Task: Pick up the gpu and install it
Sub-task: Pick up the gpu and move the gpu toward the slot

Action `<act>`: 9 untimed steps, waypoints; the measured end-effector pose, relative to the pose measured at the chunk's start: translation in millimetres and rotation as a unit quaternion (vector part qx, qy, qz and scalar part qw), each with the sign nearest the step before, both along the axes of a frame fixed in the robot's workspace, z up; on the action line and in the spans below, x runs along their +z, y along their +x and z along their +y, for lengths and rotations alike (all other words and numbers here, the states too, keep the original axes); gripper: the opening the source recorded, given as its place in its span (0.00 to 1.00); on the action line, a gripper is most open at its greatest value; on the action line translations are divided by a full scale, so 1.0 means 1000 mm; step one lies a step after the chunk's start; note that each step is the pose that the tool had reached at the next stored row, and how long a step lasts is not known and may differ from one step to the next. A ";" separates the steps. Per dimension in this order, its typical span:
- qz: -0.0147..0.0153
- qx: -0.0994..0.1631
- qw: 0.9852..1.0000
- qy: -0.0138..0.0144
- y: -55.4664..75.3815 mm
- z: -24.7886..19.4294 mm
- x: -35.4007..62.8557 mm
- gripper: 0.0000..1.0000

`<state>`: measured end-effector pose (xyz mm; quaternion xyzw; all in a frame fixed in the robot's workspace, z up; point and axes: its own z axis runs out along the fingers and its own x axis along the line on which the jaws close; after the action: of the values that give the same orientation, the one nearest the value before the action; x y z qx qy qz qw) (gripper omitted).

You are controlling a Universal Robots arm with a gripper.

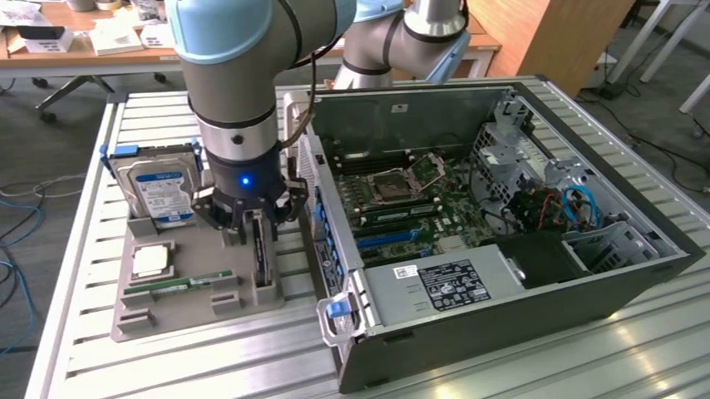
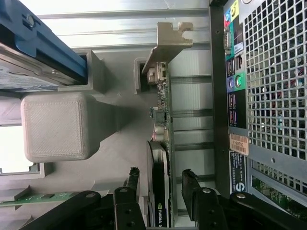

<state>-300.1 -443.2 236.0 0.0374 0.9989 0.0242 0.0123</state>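
Gripper [image 1: 258, 226] is down over the grey parts tray [image 1: 178, 314], which sits at 8 o'clock in the exterior view on the slatted aluminium table [image 1: 554, 366]; gpu [image 1: 262, 264] stands on its long edge in the tray's slot on the 3 o'clock side, the side nearest the open PC case [image 1: 621, 293]; not lifted, still seated in the slot. Wrist view: gripper [image 2: 160, 176] straddles the gpu [image 2: 159, 153], one of the fingers [image 2: 133, 181] on each face; jaws are apart, with a thin gap showing on both sides of the card, so nothing is clamped. The card's metal bracket [image 2: 169, 40] is at the far end from the fingers, beside the case's rear I/O panel [image 2: 235, 81]. Rest of the tray: hard drive [image 1: 159, 189] with a blue-white label upright at 12 o'clock; CPU [image 1: 152, 260] flat near the 9 o'clock edge; green RAM stick [image 1: 183, 285] at 6 o'clock of the CPU; all apart from the gripper. The case lies on its side at 3 o'clock, side panel off; motherboard [image 1: 411, 208] exposed, CPU socket [image 1: 401, 179] open, power supply [image 1: 444, 283] at the case's 6 o'clock edge. Blue status light [image 1: 244, 181] is lit on the wrist.
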 end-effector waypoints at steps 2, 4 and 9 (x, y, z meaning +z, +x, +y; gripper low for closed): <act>0.000 0.000 1.000 0.000 -0.001 0.0002 -0.0007 0.49; 0.000 0.000 1.000 0.000 -0.002 0.0002 -0.0010 0.49; 0.000 0.000 1.000 0.000 -0.002 0.0003 -0.0048 0.49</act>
<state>-302.5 -442.9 231.2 0.0375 0.9989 0.0243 0.0123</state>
